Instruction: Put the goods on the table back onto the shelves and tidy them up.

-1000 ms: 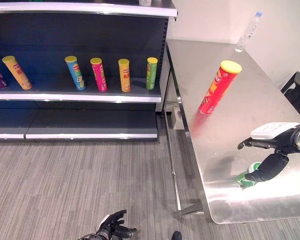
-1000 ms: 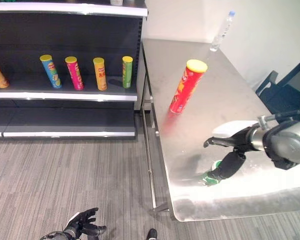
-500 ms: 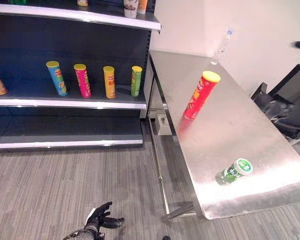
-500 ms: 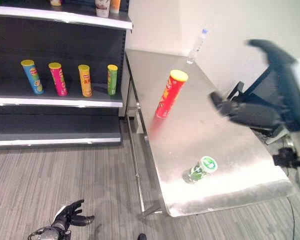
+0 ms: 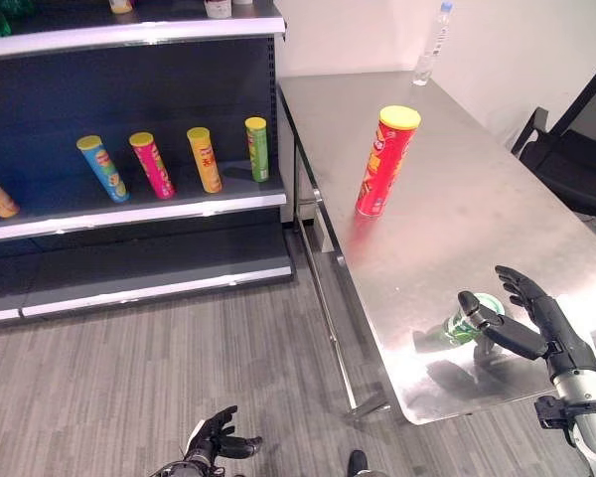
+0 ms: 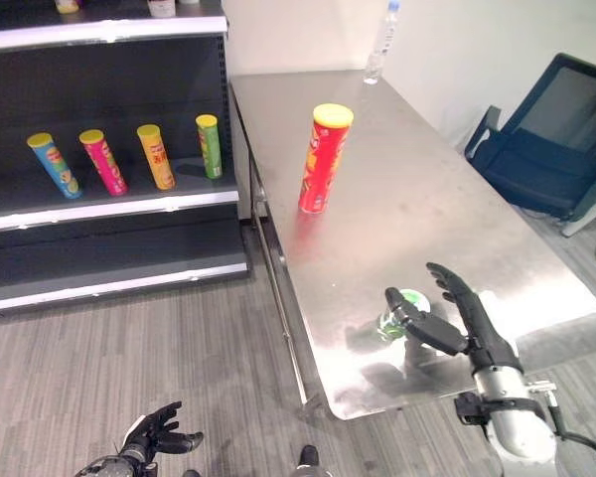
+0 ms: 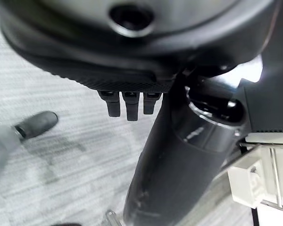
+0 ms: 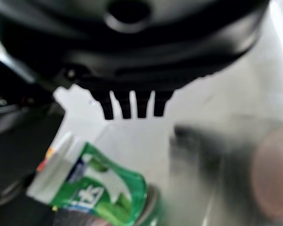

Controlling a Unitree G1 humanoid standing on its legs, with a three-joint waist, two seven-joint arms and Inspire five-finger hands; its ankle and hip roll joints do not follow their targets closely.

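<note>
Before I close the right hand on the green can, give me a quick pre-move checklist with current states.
1. Right hand open, fingers straight: ok.
2. Hand beside the small green can, thumb in front of it: ok.
3. Can gripped: not ok, no fingers curled round it.
4. Can upright on the steel table: cannot tell, it looks tilted.
5. Red can standing well clear: ok.
6. Left hand low over the floor, out of the way: ok.

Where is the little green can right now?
The green can stands on the steel table near its front edge, right beside the open right hand, nearer than the tall red can.
</note>
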